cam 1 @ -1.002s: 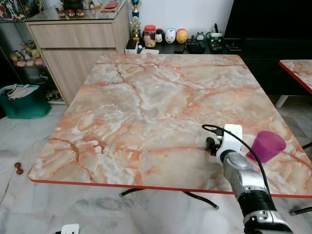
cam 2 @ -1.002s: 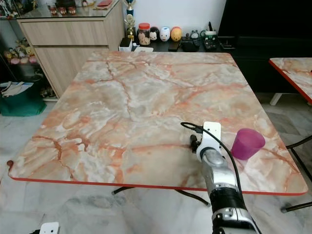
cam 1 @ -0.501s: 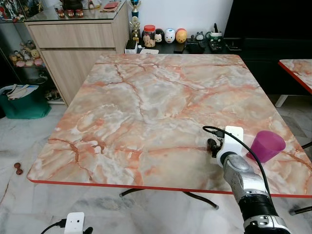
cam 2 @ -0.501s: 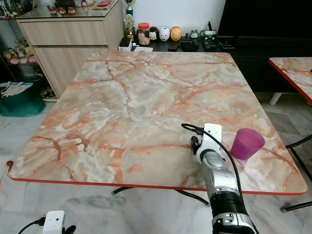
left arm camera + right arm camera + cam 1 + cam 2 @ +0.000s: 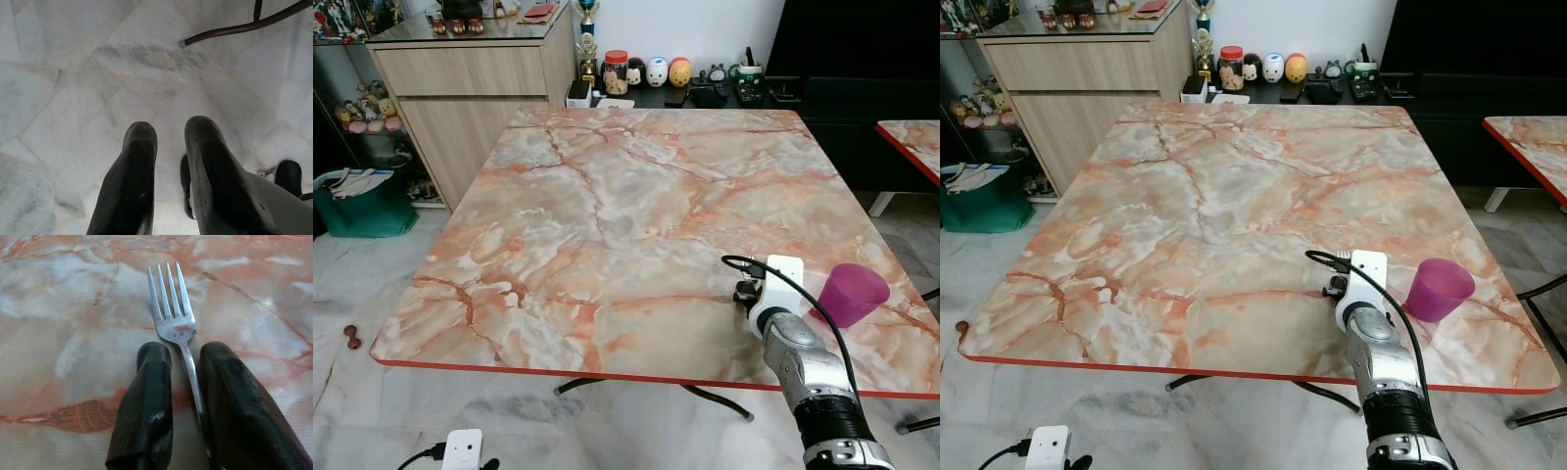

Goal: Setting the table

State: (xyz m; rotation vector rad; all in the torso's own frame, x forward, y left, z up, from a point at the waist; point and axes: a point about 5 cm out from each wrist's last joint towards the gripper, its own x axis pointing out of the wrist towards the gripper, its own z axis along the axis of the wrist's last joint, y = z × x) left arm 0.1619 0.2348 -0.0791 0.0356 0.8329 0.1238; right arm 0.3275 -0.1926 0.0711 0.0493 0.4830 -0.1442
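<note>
Right gripper [image 5: 183, 382] straddles a silver metal fork [image 5: 171, 308] lying on the pink marble bench [image 5: 607, 196], beside the purple plastic cup [image 5: 850, 294]; fork not gripped, little else laid.

Square table [image 5: 607, 206], top in orange-and-cream marble pattern with red edging along the near edge, standing on dark metal legs over a pale marble-tile floor [image 5: 98, 73]. On the top: one translucent purple cup [image 5: 851, 294], upright, near the near right corner; one silver fork [image 5: 172, 308], lying flat on the marble just left of the cup and close to the near edge, tines pointing toward the far edge.
</note>
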